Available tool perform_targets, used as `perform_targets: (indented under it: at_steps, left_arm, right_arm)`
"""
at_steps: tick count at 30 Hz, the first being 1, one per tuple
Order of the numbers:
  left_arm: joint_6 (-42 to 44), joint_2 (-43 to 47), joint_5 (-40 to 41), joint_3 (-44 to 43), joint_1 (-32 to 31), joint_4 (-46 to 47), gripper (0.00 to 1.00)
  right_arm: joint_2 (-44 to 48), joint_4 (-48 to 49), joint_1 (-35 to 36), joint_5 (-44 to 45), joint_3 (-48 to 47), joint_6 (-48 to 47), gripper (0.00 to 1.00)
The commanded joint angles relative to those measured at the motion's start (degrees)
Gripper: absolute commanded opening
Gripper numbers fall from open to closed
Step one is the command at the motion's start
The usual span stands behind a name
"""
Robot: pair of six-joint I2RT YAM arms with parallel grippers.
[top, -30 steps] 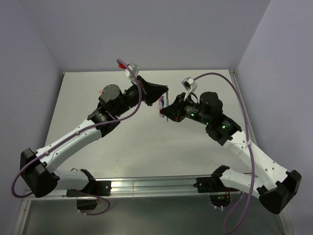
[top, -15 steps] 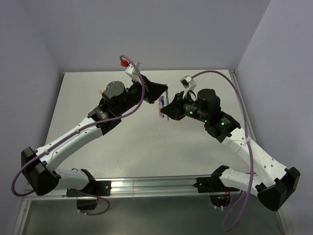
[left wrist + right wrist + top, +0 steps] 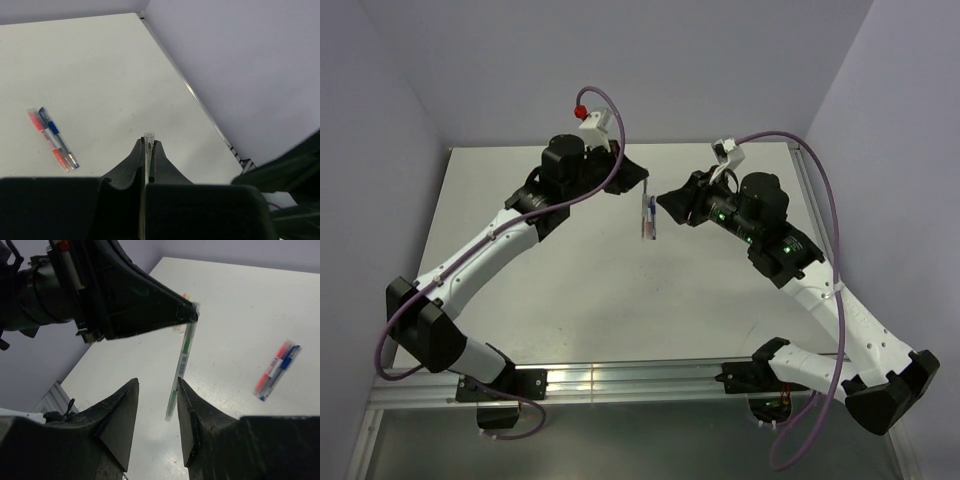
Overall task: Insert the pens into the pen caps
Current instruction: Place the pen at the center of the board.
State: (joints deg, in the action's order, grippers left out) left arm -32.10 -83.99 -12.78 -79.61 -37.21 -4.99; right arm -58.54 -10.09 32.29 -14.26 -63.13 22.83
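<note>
Left wrist view, item 1: L gripper (image 3: 148, 145), jaws pinched narrow on the green pen (image 3: 183, 354). A clear stub of the barrel pokes up just past the fingertips.

Item 2, right wrist view: the green pen hangs slanting down from the L gripper tip, held above the tabletop (image 3: 570, 290). Can't tell whether its cap is on; the ends are too thin to read.

Item 3: R gripper (image 3: 157, 410), jaws wide and holding nothing. The pen's lower end sits between the two fingers in that view and appears to touch neither.

Item 4: red pen (image 3: 47, 141) and blue pen (image 3: 59, 137) lie flat, side by side and touching. They are midway betw. the left and right edges of the tabletop, nearer the far edge, and well apart from both grippers.

Item 5: orange speck (image 3: 184, 296) on the tabletop behind the L gripper tip, too small to name.

Status (est.): the red and blue pens look whole, prob. already capped. The green pen is the one in hand, either at the capping step or just through it. If capped, it still has to be set down with the pair. Other pens or caps aren't visible, so the remainder can't be counted.
</note>
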Motion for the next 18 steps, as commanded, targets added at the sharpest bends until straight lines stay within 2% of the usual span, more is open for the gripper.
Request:
perform_targets:
  at_steps: [1,5,11,18]
  left_arm:
    - [0.55,-3.45,0.73,-5.45,2.4,-2.99,0.0]
    - [-0.68,-13.71,2.49,-10.98,4.25,-7.29,0.0]
    - [0.54,-29.36,6.18,-23.2,5.66,-15.73,0.0]
    - [2.21,-41.69,9.35,-34.11,7.77,-21.55,0.0]
  right_arm:
    - [3.25,-1.5,0.14,7.29,-2.69,-1.47,0.45]
    - [2.39,-6.6,0.05,12.49,-4.36,-2.09,0.46]
    - [1.24,-8.46,0.05,14.08,-4.46,-1.12,0.46]
    - [2.12,-8.81,-0.04,14.17,-4.1,-1.38,0.47]
